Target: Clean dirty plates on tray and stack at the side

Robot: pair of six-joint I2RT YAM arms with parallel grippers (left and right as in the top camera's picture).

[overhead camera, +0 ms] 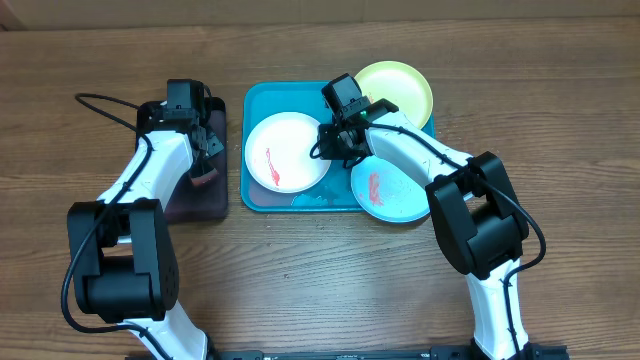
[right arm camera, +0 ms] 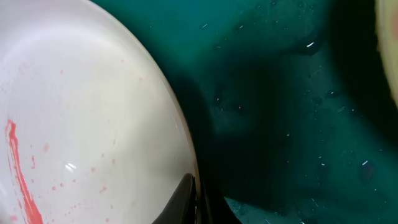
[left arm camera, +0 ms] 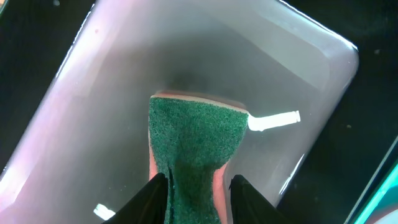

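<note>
Both arms reach forward from the near bench (overhead camera: 320, 290) edge, elbows bent. The left pincer (left arm camera: 199, 182) dips into the black tray (left arm camera: 87, 118), pinching the green sponge (left arm camera: 196, 137). The right pincer (right arm camera: 194, 202), closed tight, sits at the white plate (right arm camera: 81, 112) rim on the turquoise tray (overhead camera: 256, 100), aqua plate (overhead camera: 395, 195) nearer, yellow-green plate (overhead camera: 400, 88) farthest.

Both arms share one build: curved white link shells joined by blocky black joint housings. On the left arm (overhead camera: 150, 175), which is the one farther from the tray (overhead camera: 255, 100), a thin black cable arcs out near the wrist, and another loops beside the large black housing by the base. The right arm (overhead camera: 430, 155) carries a similar black cable along its white shell. Each wrist ends in a black camera block and matte black fingers (left arm camera: 146, 202).
</note>
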